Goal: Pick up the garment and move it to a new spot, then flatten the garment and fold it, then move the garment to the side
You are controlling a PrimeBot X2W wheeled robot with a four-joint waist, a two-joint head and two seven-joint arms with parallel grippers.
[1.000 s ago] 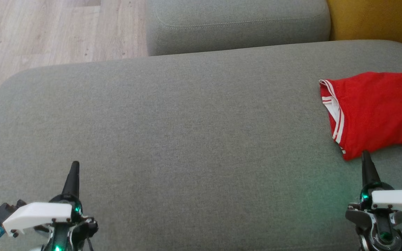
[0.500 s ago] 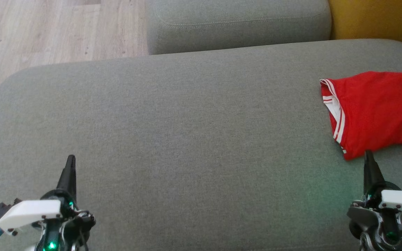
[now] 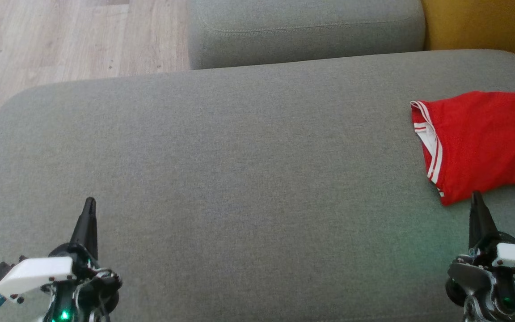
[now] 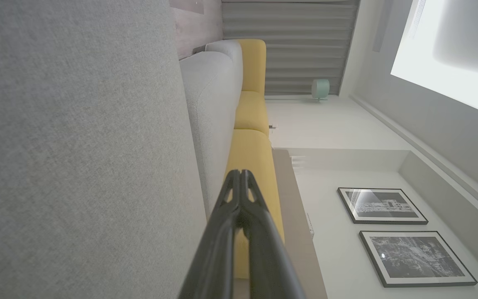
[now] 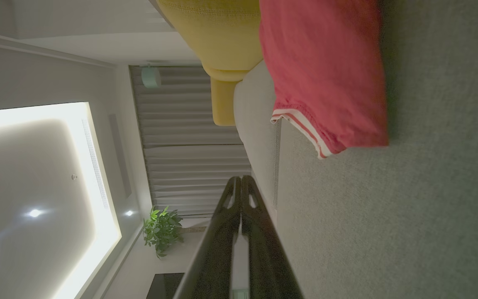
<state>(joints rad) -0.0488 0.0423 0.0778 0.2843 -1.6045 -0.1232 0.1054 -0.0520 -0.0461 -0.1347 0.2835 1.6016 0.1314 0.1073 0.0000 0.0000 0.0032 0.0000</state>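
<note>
The garment [image 3: 481, 143] is red with white striped trim and lies folded at the right side of the grey cushion [image 3: 239, 170], running past the head view's right edge. In the right wrist view the garment [image 5: 326, 70] lies ahead of my fingers and apart from them. My right gripper [image 3: 476, 197] is shut and empty, its tip just short of the garment's near edge; its closed tips also show at right gripper [image 5: 241, 179]. At the lower left my left gripper [image 3: 90, 203] is shut and empty over bare cushion, with its closed tips at left gripper [image 4: 240, 173].
A second grey cushion [image 3: 302, 31] stands behind the big one, with a yellow cushion [image 3: 485, 27] at the back right. Wooden floor [image 3: 61, 40] lies off the cushion's far left. Framed pictures [image 4: 382, 205] hang on a wall in the left wrist view.
Both grippers have shifted a little: the left one drew slightly up and left in the head view, the right one edged right and up, closer to the garment. The garment has not moved.
</note>
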